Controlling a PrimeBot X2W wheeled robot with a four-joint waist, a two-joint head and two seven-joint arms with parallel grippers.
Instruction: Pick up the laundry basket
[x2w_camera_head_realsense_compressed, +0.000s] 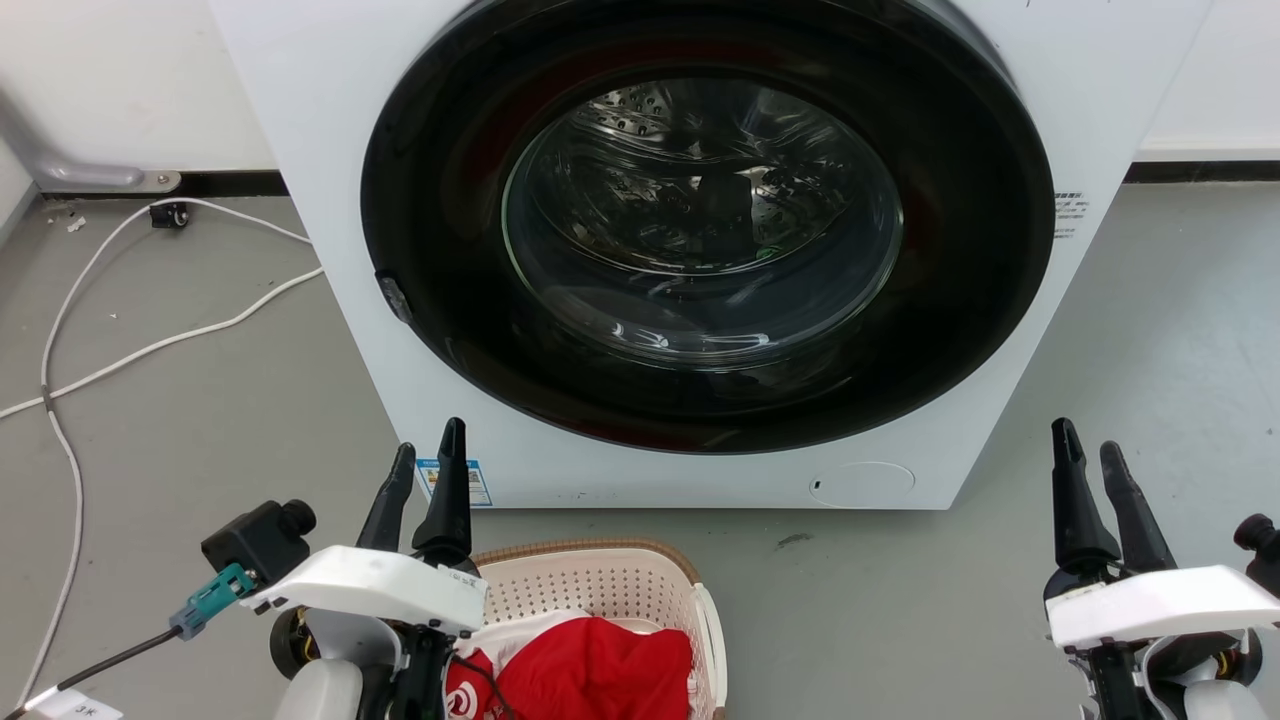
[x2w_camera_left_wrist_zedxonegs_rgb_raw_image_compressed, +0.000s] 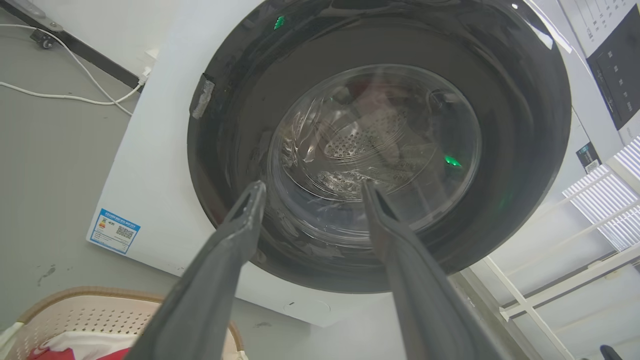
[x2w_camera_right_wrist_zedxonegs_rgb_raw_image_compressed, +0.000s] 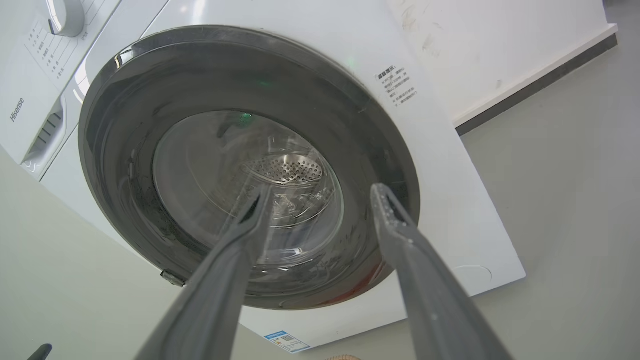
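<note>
The laundry basket (x2w_camera_head_realsense_compressed: 600, 585) stands on the grey floor at the bottom centre of the head view, cream with perforated walls and a brown rim, with red and white cloth inside. Its corner also shows in the left wrist view as the basket (x2w_camera_left_wrist_zedxonegs_rgb_raw_image_compressed: 90, 312). My left gripper (x2w_camera_head_realsense_compressed: 428, 458) is open, raised just left of the basket's far rim, holding nothing. My right gripper (x2w_camera_head_realsense_compressed: 1090, 450) is open too, well to the basket's right over bare floor. In the wrist views the left gripper (x2w_camera_left_wrist_zedxonegs_rgb_raw_image_compressed: 312, 187) and right gripper (x2w_camera_right_wrist_zedxonegs_rgb_raw_image_compressed: 322, 192) point at the washer door.
A white washing machine (x2w_camera_head_realsense_compressed: 330, 200) with a closed dark round door (x2w_camera_head_realsense_compressed: 705, 220) stands right behind the basket. White cables (x2w_camera_head_realsense_compressed: 150, 345) trail over the floor at the left. A white rack (x2w_camera_left_wrist_zedxonegs_rgb_raw_image_compressed: 575, 270) stands beside the machine. Bare grey floor lies to the right.
</note>
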